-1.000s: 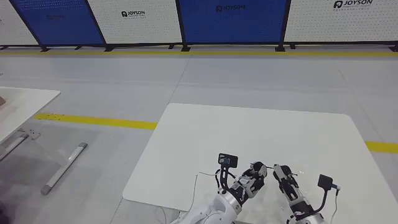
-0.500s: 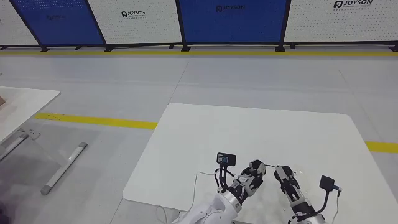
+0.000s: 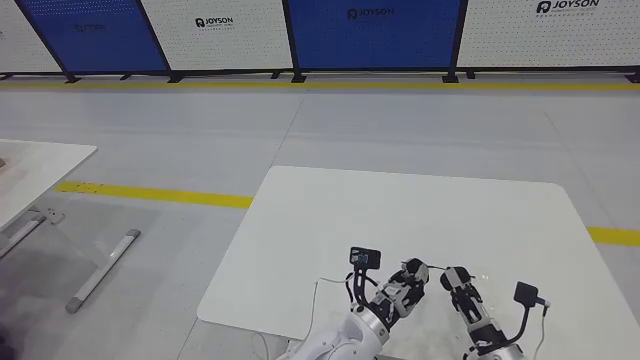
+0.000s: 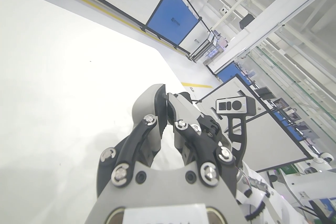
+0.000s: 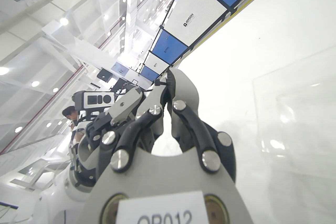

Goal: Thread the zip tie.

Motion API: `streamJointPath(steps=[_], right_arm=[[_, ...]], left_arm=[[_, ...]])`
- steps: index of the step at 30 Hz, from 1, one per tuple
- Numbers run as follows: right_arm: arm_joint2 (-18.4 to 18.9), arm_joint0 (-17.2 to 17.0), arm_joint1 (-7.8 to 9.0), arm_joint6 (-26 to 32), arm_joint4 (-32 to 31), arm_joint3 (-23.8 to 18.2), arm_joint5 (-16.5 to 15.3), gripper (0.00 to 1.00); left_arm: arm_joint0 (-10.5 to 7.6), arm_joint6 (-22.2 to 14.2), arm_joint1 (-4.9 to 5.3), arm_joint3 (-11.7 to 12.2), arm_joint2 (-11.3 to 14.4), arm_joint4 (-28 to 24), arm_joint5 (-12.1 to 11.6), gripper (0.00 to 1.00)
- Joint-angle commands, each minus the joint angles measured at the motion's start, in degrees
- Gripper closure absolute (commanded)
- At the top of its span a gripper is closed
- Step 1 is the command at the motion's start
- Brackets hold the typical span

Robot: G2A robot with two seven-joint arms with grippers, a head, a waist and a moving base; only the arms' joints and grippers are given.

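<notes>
Now, right gripper (image 5: pixel 166 80): clamped on the head of the zip tie (image 5: pixel 158 83), strap running off toward the other arm.
Left gripper (image 4: pixel 166 95): fingers pressed together on a small dark end, likely the tie's tail.
Place: held over the table (image 3: pixel 330 220), between both grippers.
Handling: probably very light, springy, slick; best pinched close to each end against flexing.
Edges: near table edge close by, wide room ahead over the tabletop.
Clear sheet (image 5: pixel 302 93): flat on the table near the right gripper; worth skirting.

Every wall panel (image 3: pixel 568 5) carries a printed logo word; a white label (image 5: pixel 160 209) with characters sits on the right tool (image 5: pixel 164 83).
</notes>
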Motion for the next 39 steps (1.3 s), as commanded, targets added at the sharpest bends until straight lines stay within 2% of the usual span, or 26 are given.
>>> streamJointPath(steps=[1, 18, 21, 24, 27, 32, 35, 36, 38, 39], right_arm=[[-0.1, 0.0, 0.07, -0.1, -0.1, -0.1, 0.0, 1.0], [-0.3, 0.0, 0.68, 0.5, -0.2, -0.7, 0.0, 1.0], [-0.4, -0.1, 0.71, 0.3, -0.5, -0.8, 0.0, 0.76], [-0.6, 0.0, 0.73, 0.2, -0.7, -0.9, 0.0, 0.66], [-0.5, 0.0, 0.77, 0.1, -1.0, -1.1, 0.0, 0.61], [-0.3, -0.3, 0.81, 0.0, -1.2, -1.5, 0.0, 0.6], [-0.1, -0.5, 0.82, -0.1, -0.7, -1.5, 0.0, 0.5], [0.1, -0.6, 0.83, -0.2, -0.6, -1.6, 0.0, 0.35], [0.5, -1.0, 0.86, -0.7, -0.2, -1.6, 0.0, 0.18], [0.8, -1.3, 0.89, -0.9, 0.0, -1.7, 0.0, 0.06]], left_arm=[[0.06, -0.2, 0.02, -0.1, 0.0, 0.2, -0.1, 1.0], [0.03, -0.9, -0.03, -0.3, 0.4, 0.8, -0.2, 1.0], [0.13, -0.8, -0.03, -0.4, 0.3, 0.8, -0.1, 1.0], [0.12, -0.8, -0.05, -0.4, 0.1, 0.6, 0.2, 1.0], [0.15, -0.7, -0.06, -0.5, -0.1, 0.4, 0.4, 1.0], [0.46, 0.4, -0.2, -0.8, -0.9, -1.8, 1.1, 1.0], [0.41, 0.9, -0.32, -0.7, -1.5, -3.9, 1.2, 1.0], [0.49, 0.7, -0.36, -0.8, -1.7, -5.2, 0.8, 1.0], [0.6, -0.3, -0.4, -1.0, -2.4, -8.5, -0.1, 1.0], [0.65, -1.1, -0.42, -1.1, -3.0, -11.2, -0.8, 1.0]])
